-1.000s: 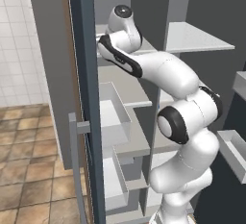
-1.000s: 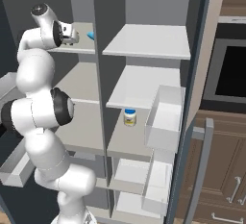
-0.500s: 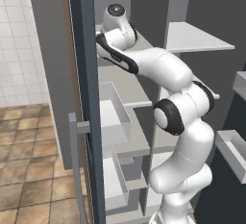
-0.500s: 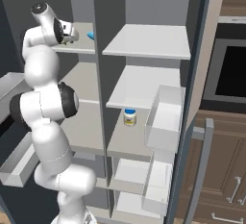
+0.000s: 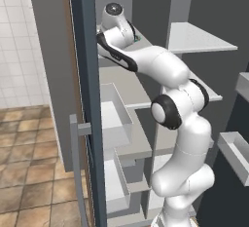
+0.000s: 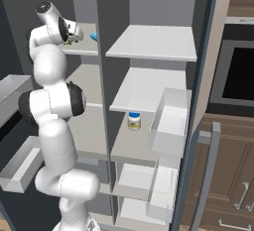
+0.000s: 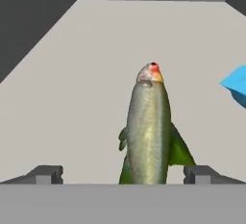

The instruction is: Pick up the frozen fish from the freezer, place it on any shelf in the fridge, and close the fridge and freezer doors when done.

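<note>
The frozen fish (image 7: 146, 131) lies on the top grey shelf (image 7: 72, 98) of the freezer, head pointing away from the hand. My gripper (image 7: 123, 175) is open, and its two dark fingertips (image 7: 45, 174) stand on either side of the fish's tail end without touching it. In the base views the arm reaches up into the freezer's narrow compartment, with the gripper (image 6: 74, 35) at that top shelf (image 6: 84, 51) and the hand (image 5: 127, 32) inside it. The fridge (image 6: 154, 41) is the wider compartment to the right. Both doors stand open: the freezer door (image 5: 90, 99) and the fridge door (image 6: 201, 126).
A small blue object (image 7: 236, 86) lies on the same shelf just right of the fish, also seen as the blue object (image 6: 93, 36). A jar (image 6: 133, 120) stands on a lower fridge shelf. Grey shelves (image 5: 114, 114) fill the freezer's lower levels. Grey door bins (image 6: 171, 121) hang on the fridge door.
The arm has stretched a little further up and into the top freezer shelf, bringing the hand closer to the fish. The jaws have stayed open.
</note>
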### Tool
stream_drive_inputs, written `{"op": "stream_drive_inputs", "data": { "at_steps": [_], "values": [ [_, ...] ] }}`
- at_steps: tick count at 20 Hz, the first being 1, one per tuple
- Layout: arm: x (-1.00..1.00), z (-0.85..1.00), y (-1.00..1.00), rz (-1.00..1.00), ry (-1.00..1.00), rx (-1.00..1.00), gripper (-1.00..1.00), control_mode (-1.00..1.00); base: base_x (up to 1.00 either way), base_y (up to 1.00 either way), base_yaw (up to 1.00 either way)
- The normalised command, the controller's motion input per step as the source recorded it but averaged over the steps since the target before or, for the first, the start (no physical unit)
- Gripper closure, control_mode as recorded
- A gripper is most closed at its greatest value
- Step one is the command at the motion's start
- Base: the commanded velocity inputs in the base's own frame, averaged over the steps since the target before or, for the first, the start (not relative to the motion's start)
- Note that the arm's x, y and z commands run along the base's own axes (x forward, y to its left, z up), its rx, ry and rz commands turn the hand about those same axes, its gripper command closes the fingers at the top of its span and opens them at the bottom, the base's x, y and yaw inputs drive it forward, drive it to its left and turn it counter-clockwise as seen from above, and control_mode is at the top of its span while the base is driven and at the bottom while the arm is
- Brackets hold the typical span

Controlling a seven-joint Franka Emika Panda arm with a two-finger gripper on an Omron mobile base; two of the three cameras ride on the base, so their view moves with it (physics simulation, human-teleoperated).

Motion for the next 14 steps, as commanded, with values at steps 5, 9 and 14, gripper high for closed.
{"op": "stream_drive_inputs", "data": {
  "at_steps": [5, 9, 14],
  "values": [
    [0.21, -0.30, 0.00, -0.04, 0.00, 0.01, -1.00, -1.00, 0.00, 0.00, 0.00],
    [0.00, -0.40, -0.23, -0.04, 0.00, 0.08, 1.00, -1.00, 0.00, 0.00, 0.00],
    [0.00, -0.51, -0.54, -0.04, -0.01, 0.17, 1.00, -1.00, 0.00, 0.00, 0.00]
  ]
}}
